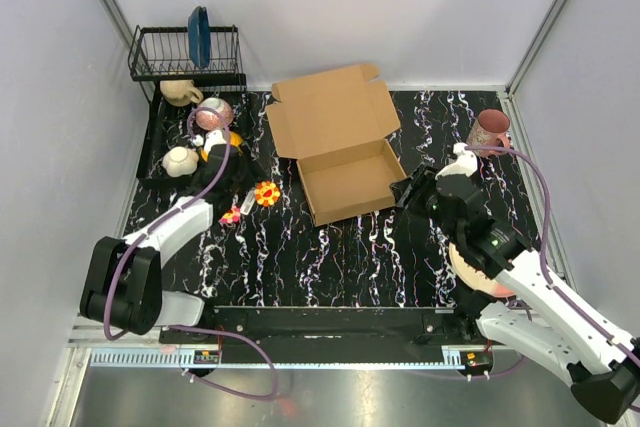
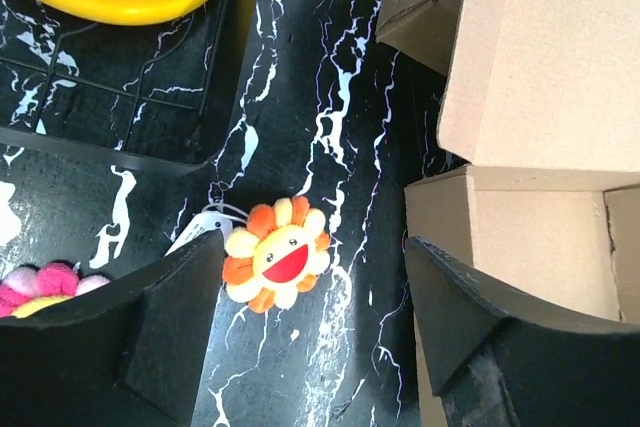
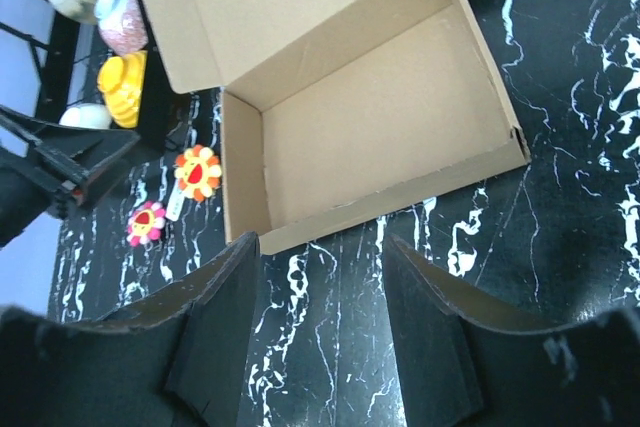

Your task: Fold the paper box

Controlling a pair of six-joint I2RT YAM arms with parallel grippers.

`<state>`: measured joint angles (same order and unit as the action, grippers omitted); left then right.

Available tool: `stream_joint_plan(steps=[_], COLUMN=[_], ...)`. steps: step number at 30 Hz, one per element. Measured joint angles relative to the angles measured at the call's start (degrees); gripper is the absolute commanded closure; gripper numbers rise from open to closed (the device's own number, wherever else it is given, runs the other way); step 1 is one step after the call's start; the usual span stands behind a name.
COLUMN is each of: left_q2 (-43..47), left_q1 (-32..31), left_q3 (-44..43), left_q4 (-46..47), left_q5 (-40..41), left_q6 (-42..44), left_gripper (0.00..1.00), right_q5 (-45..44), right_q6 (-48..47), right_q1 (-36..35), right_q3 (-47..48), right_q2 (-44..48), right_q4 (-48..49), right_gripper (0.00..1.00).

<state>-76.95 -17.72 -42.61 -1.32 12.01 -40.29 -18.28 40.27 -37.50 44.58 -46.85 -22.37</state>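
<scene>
**The paper box (image 1: 345, 172) stands lid-open, nothing gripped**

The paper box sits mid-table (image 1: 330, 267), nearer the far edge. Its tray is formed and its lid is laid back toward that edge. The left gripper (image 2: 315, 247) hangs wide open and empty over an orange flower toy (image 2: 277, 267) just left of the box. The right gripper (image 3: 322, 245), jaws parted and empty, hovers near the box's near right corner.

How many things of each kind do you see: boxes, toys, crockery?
Cardboard box: 1
Flower toys, orange and pink: 2
Cups or mugs, beige, speckled, white, pink: 4
Yellow ribbed vessel: 1
Blue plate: 1
Total: 9
Peach thing at the near right: mostly hidden, uncounted.
</scene>
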Motion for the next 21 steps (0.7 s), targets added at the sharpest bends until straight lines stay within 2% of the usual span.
stream_joint_plan(steps=[6, 10, 21], left_q2=[0.2, -2.3, -10.6], left_q1=[4.9, 6.3, 6.5], left_q3=[3.8, 8.3, 10.5], left_q4=[5.0, 13.1, 20.6], left_q5=[-9.9, -15.3, -18.4], left_q6=[0.0, -1.8, -2.4], left_gripper=[0.3, 0.33, 0.35], right_q5=[2.4, 3.5, 4.3], right_q6=[-1.0, -1.1, -1.2], right_q1=[0.0, 0.0, 0.0], right_q3=[0.0, 0.0, 0.0], right_q2=[3.4, 3.1, 3.9], right_q4=[1.1, 1.8, 2.0], right_gripper=[0.41, 0.41, 0.41])
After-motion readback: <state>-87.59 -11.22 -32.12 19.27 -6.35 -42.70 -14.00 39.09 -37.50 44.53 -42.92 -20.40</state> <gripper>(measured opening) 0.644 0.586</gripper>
